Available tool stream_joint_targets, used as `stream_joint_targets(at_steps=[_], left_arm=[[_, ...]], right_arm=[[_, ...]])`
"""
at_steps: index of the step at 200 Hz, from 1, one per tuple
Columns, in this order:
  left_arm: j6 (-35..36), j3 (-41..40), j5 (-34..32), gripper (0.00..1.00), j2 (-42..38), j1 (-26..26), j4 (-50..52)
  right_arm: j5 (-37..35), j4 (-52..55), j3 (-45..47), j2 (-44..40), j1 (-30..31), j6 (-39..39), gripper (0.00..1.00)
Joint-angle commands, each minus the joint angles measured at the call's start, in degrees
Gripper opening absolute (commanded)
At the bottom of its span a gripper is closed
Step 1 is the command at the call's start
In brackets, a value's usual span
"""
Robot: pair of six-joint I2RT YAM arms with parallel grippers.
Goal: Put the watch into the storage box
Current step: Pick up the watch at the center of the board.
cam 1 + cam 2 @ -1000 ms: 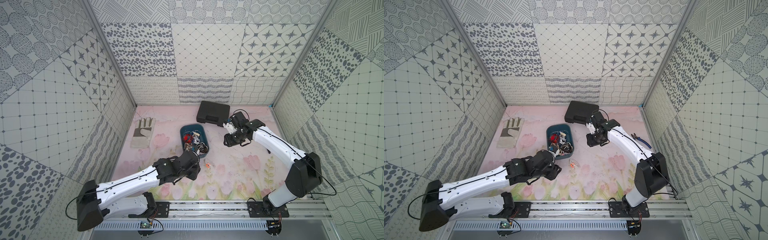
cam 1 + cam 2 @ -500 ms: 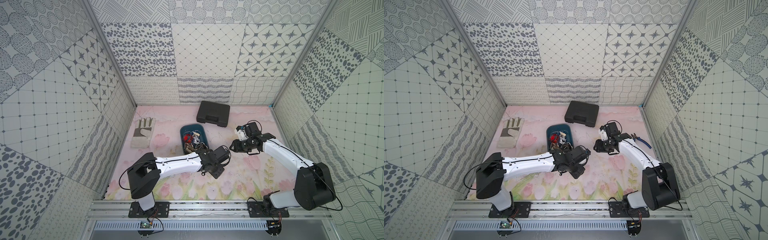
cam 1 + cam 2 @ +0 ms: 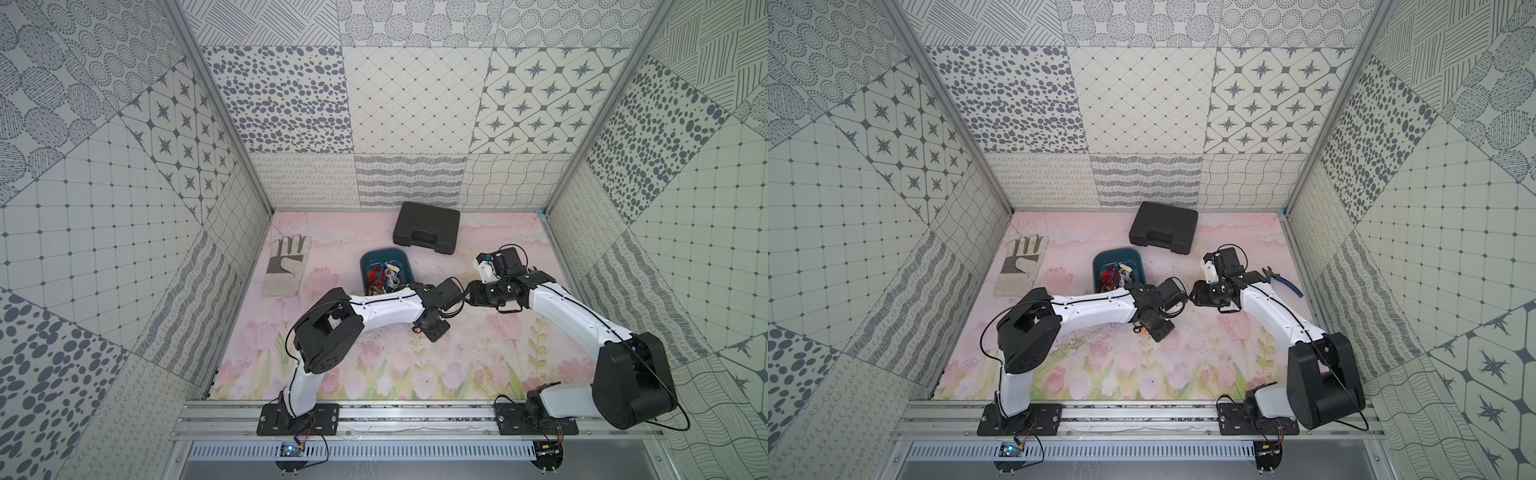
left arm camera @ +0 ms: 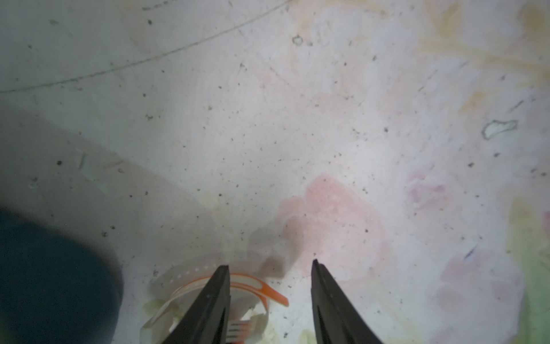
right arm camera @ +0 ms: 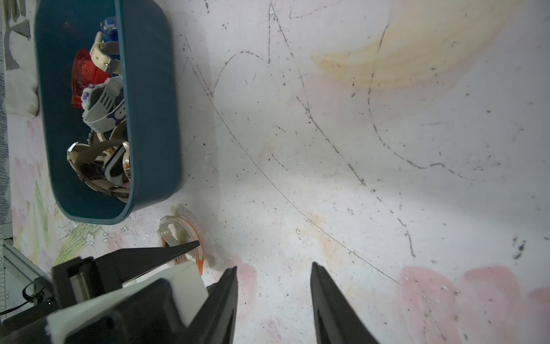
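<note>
The watch (image 4: 253, 286), with an orange and white strap, lies on the mat just outside the storage box's near end (image 5: 184, 235). It shows as a small orange spot in both top views (image 3: 415, 330) (image 3: 1144, 331). The storage box (image 3: 386, 257) (image 3: 1119, 253) (image 5: 154, 119) is a teal tub with several watches inside. My left gripper (image 4: 270, 265) (image 3: 430, 332) is open and points down at the mat. One of its fingers (image 5: 166, 251) lies over the strap, and the strap's end reaches into the gap. My right gripper (image 5: 273, 268) (image 3: 467, 293) is open and empty, close beside the left wrist.
A black hard case (image 3: 427, 227) (image 3: 1163, 226) lies at the back of the mat. A work glove (image 3: 286, 266) (image 3: 1021, 266) lies at the back left. Blue-handled pliers (image 3: 1283, 280) rest by the right wall. The two wrists nearly touch at mid-table.
My left arm has swung right from beside the box, and its gripper now stands over the watch. My right gripper has drawn back from the black case toward the middle.
</note>
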State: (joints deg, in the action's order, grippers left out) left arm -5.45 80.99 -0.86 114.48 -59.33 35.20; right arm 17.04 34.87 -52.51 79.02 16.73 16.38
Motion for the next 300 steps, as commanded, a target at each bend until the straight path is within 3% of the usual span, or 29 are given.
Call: stream_joint_targets(at_steps=[1,150,245,262,300], left_arm=[[2.22,0.0,-1.59,0.48,1.12,0.81,2.79],[-2.53,-6.37,-3.51,0.45,-5.1,0.9,-0.12],[-3.79,-6.7,1.91,0.37,-4.4,0.93,-2.59],[-3.56,-6.29,3.11,0.34,-3.87,0.99,-2.51],[-3.6,-6.03,3.14,0.16,-3.47,1.06,-1.54]], right_arm=[[-0.58,-2.04,0.0,-0.5,-0.21,0.23,0.45],[-0.45,-2.18,-0.15,-0.45,-0.12,-0.45,0.44],[-0.06,-2.44,-0.06,-0.68,0.06,-0.82,0.44],[-0.09,-2.44,-0.21,-0.55,0.06,-0.91,0.44],[-0.15,-2.53,-0.31,-0.5,0.06,-1.2,0.44]])
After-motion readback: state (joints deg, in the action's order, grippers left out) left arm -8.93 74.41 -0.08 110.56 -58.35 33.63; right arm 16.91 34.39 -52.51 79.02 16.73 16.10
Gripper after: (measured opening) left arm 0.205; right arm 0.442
